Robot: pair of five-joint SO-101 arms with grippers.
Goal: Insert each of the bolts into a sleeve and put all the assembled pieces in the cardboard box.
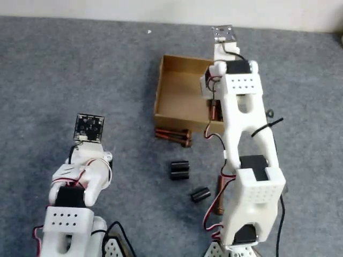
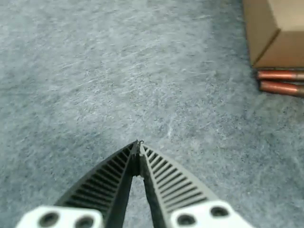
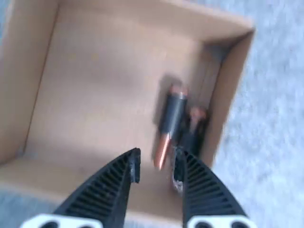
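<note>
Seemingly two assembled pieces, each a copper-coloured metal bolt in a black cylindrical sleeve, lie in the brown cardboard box by its 3 o'clock wall, with the right gripper above them, fingers narrowly apart and empty. Left to do: two loose bolts just beside the box's 6 o'clock wall, a third bolt at 5 o'clock, and three loose sleeves on the grey felt surface. The left gripper, at 8 o'clock, has its fingers closed on nothing.

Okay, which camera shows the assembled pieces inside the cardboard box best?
The right wrist view: it looks straight into the cardboard box, where the assembled pieces lie by one wall. In the high view the right arm covers that corner; the left wrist view catches the box's outside corner.
</note>
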